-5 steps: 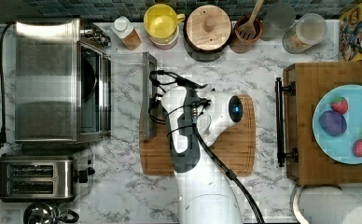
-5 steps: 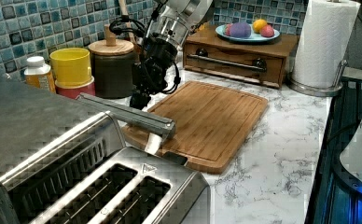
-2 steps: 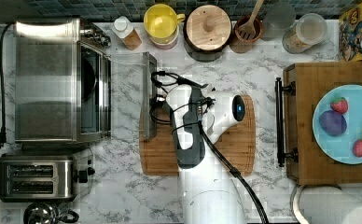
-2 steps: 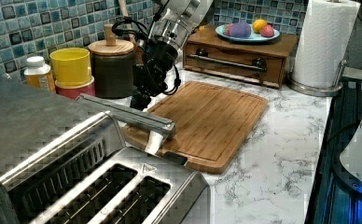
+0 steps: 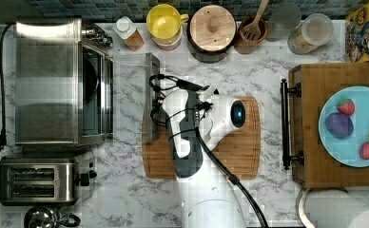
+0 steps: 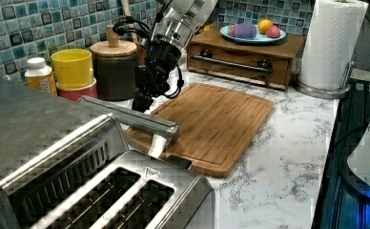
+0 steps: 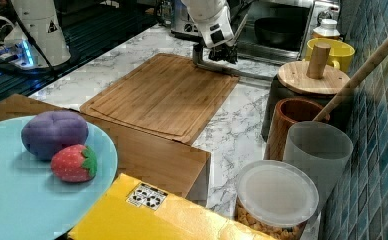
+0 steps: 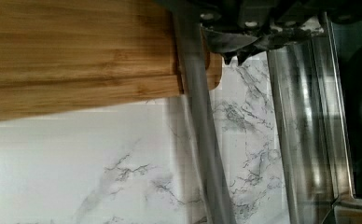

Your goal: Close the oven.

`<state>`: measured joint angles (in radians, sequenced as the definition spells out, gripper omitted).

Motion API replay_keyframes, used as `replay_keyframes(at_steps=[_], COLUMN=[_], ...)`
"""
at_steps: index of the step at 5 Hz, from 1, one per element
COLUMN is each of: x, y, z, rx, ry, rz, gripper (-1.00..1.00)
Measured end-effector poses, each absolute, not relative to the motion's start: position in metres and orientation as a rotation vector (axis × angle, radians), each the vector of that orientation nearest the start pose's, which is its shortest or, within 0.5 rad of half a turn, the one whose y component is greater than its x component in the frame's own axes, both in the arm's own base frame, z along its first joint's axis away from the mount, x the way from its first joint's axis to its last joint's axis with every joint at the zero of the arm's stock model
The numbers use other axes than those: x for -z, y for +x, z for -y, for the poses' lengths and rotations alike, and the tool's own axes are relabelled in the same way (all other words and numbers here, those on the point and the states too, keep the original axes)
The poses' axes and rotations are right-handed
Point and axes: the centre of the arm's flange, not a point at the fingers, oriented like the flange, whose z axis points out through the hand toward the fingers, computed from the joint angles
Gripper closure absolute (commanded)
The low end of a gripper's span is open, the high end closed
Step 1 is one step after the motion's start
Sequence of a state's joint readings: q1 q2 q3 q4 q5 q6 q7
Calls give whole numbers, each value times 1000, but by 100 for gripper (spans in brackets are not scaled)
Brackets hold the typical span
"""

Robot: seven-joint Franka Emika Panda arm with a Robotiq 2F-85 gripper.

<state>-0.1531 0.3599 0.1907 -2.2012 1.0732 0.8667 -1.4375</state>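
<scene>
The oven [image 5: 59, 80] stands at the top view's left with its glass door [image 5: 128, 95] swung fully down, lying flat over the counter. The door's steel bar handle [image 5: 150, 95] reaches the edge of the cutting board [image 5: 239, 152]. My gripper [image 5: 157, 102] hangs right at that handle, its fingers shut on nothing. In the left view the gripper [image 6: 141, 99] sits just behind the handle bar [image 6: 135, 119]. In the wrist view the handle [image 8: 202, 140] runs past the fingertips [image 8: 237, 49], which are over the strip between the bar and the door glass [image 8: 305, 130].
A two-slot toaster [image 5: 40, 180] sits beside the oven. Along the tiled wall stand a bottle [image 5: 128, 33], a yellow cup stacked on a red one, a lidded canister [image 5: 213, 28] and jars. A wooden box [image 5: 315, 123] carrying a fruit plate [image 5: 354, 126] is at the top view's right.
The arm has not moved, keeping the gripper at the door's handle. The door lies flat as before.
</scene>
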Motion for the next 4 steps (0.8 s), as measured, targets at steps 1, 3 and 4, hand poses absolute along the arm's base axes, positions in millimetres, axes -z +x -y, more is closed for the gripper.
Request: replay_keyframes(at_steps=[1,3,4], x=[-234,-304,-334], y=[540,546,559], z=[-35,-85,-128], rx=[172,235,184], ry=[-2456,-2509,-2600], rz=[-219,31,115], gripper=[100,100,100])
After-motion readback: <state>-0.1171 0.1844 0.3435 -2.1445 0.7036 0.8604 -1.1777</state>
